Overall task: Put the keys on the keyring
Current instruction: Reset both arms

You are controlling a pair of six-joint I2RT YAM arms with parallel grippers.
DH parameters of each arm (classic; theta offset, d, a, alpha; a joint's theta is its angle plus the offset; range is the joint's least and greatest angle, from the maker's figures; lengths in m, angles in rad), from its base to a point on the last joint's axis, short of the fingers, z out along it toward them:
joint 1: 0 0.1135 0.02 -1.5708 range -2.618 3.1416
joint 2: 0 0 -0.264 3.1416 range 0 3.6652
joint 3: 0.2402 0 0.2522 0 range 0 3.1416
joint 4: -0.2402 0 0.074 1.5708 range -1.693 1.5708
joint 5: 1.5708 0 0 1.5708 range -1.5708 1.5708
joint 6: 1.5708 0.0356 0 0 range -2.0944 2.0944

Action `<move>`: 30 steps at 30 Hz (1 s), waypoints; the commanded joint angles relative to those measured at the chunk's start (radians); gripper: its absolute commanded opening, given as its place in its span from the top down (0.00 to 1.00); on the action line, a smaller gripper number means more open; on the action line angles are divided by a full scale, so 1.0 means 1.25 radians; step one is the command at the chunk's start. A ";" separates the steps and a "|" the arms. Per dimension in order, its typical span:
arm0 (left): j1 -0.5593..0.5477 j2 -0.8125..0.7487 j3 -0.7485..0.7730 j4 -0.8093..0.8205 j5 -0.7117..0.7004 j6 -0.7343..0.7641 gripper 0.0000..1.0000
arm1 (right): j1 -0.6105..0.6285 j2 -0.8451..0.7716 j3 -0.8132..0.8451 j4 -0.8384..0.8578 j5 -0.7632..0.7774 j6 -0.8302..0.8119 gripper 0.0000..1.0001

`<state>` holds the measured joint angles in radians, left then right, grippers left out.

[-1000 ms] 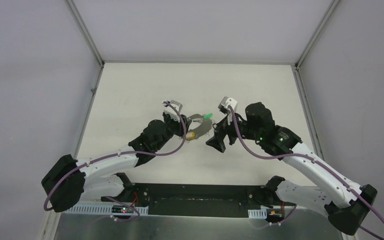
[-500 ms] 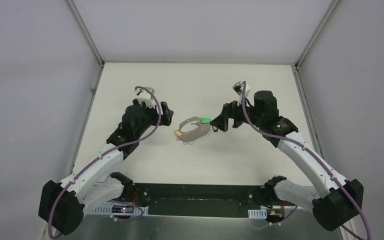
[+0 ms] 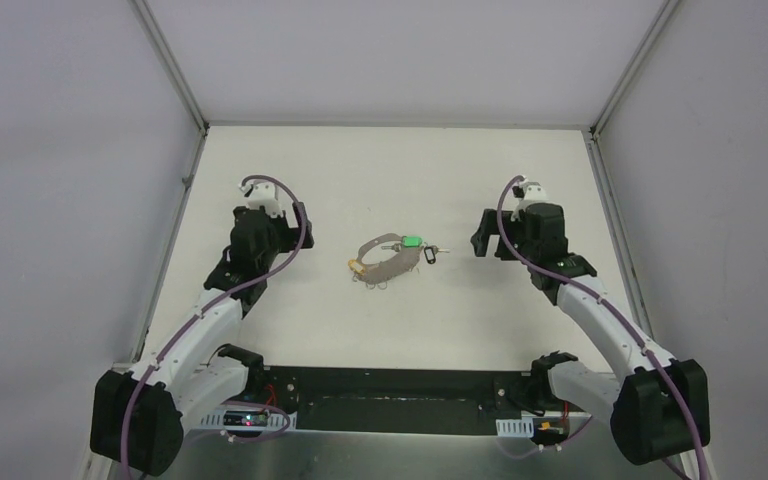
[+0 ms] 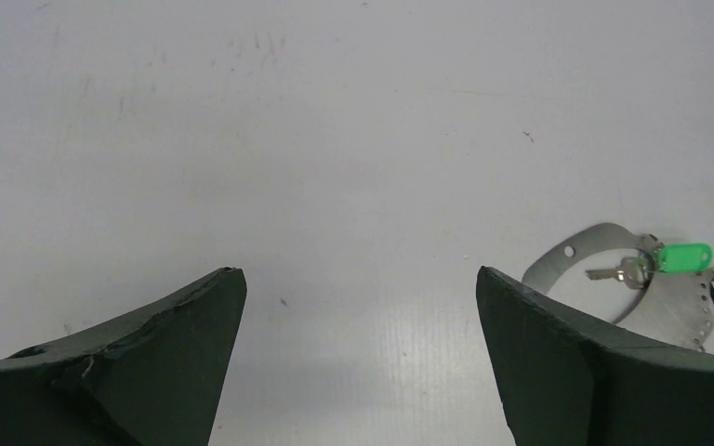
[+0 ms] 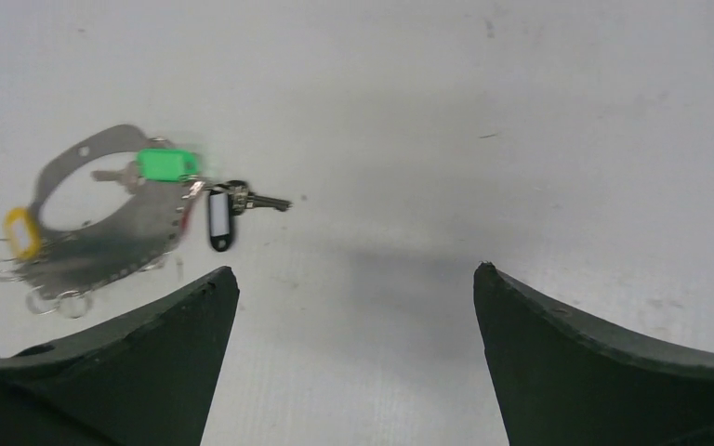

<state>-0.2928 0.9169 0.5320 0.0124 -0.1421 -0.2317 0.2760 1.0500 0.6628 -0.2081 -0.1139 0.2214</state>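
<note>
Yellow tag point(image 5: 21, 231) lies outside left wrist view.

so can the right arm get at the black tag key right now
Probably yes: the right pincer is open, and only bare table lies between it and the black tag key beside the keyring.

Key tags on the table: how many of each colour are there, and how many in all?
green tag: 1
yellow tag: 1
black tag: 1
total: 3
</note>
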 commanded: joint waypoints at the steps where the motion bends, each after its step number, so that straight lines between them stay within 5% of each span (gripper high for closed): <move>1: 0.007 0.036 -0.023 0.102 -0.093 0.095 0.01 | -0.005 0.002 -0.042 0.074 0.213 -0.108 0.00; 7: 0.033 0.141 -0.107 0.381 -0.073 0.138 0.01 | -0.033 0.018 -0.161 0.307 0.240 -0.155 0.00; 16: 0.104 0.359 -0.171 0.794 0.049 0.211 0.01 | -0.157 0.143 -0.276 0.654 0.107 -0.151 0.00; 18: 0.118 0.350 -0.138 0.723 0.060 0.193 0.01 | -0.172 0.182 -0.273 0.706 0.076 -0.165 0.00; 22: 0.124 0.308 0.017 0.324 0.154 0.217 0.01 | -0.191 0.245 -0.239 0.728 0.053 -0.197 0.00; 30: 0.134 0.313 -0.004 0.363 0.118 0.248 0.01 | -0.219 0.392 -0.230 0.858 0.039 -0.184 0.00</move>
<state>-0.1421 1.3205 0.5175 0.5186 0.0025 0.0582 0.0132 1.4925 0.3340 0.7254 -0.0452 -0.0059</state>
